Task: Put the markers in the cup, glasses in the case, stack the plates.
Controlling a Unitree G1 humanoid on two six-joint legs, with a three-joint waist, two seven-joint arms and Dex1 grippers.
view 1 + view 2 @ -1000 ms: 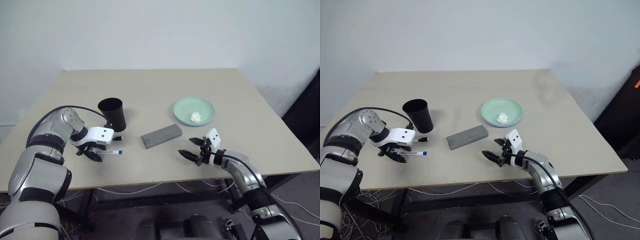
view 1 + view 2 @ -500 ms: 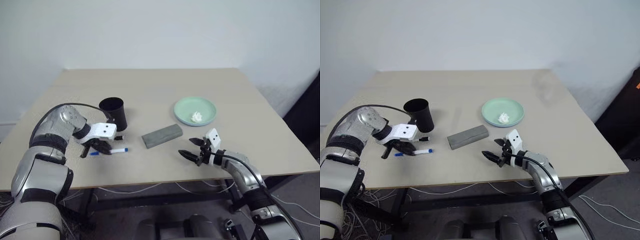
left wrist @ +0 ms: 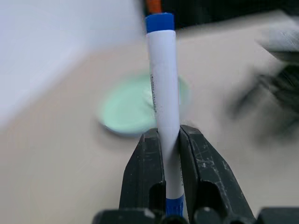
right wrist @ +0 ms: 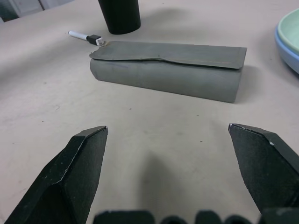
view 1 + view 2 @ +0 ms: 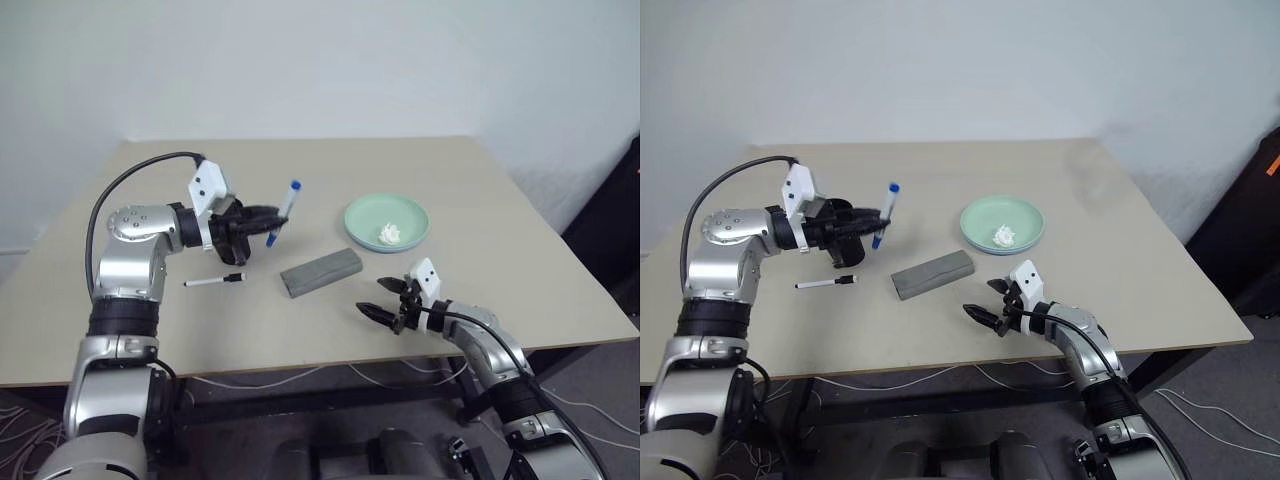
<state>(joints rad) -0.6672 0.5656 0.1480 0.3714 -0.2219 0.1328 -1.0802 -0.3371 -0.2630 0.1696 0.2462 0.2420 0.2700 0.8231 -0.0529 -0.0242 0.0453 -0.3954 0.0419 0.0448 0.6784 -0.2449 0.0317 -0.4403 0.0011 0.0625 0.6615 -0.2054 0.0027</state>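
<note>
No brand or legible writing can be made out; only a line of fine print is seen along the barrel of the white-barrelled marker with the blue cap (image 3: 164,88), too small to be read. This marker is clamped between the black fingers of the left gripper (image 5: 270,219) and is held above the beige table (image 5: 330,330), tilted with its cap lowermost. A second ago it was lying on the table beside the black tapered plastic cup (image 4: 119,15), under that gripper; since then it has been lifted clear. The cup is largely hidden behind the left gripper in the head views. The thin white marker with the black cap (image 5: 213,281) lies flat on the table, near the grey oblong case (image 5: 320,271), whose lid is down. The mint green round plate (image 5: 370,215) is seen stacked on a light blue plate (image 4: 286,49), with a small white tissue wad (image 5: 389,234) inside. The right gripper (image 5: 388,308) is held wide open and empty just above the table, unmoved, facing the case.
</note>
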